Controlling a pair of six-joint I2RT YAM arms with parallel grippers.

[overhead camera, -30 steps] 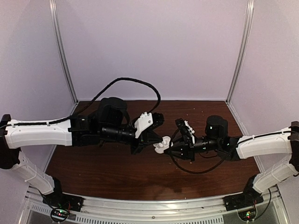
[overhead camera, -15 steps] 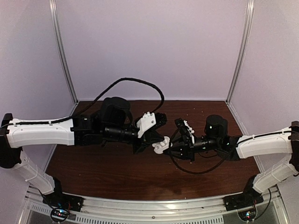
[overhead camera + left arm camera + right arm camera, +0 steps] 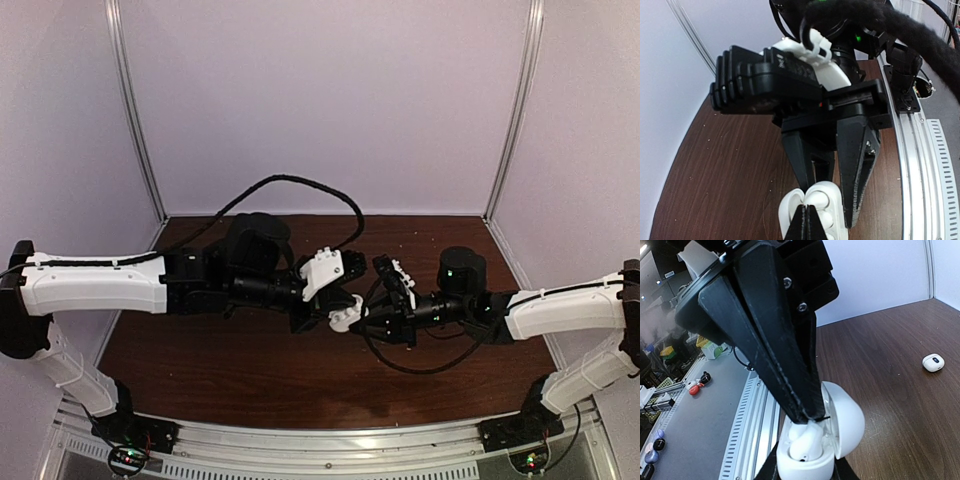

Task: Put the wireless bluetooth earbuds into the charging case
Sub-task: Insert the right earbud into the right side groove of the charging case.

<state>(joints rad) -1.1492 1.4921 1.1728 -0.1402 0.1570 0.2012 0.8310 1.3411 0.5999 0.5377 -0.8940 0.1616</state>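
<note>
The white charging case (image 3: 344, 317) hangs above the middle of the table with its lid (image 3: 847, 422) swung open. My right gripper (image 3: 807, 471) is shut on its base from both sides. A white earbud (image 3: 806, 444) stands part way out of a well in the case, and a second rounded white piece lies beside it. My left gripper (image 3: 812, 416) comes down from above with its jaws shut, and its tips touch the top of that earbud. In the left wrist view the shut left gripper (image 3: 807, 220) sits over the case (image 3: 832, 200), between the right gripper's fingers (image 3: 857, 165).
A loose white earbud lies on the brown table (image 3: 220, 360) towards the back. The metal rail (image 3: 320, 440) runs along the near edge. The left arm's black cable (image 3: 290, 182) arcs up behind it.
The left arm has slid to the right, bringing its shut tips onto the open case. The right arm and the case have stayed in place.
</note>
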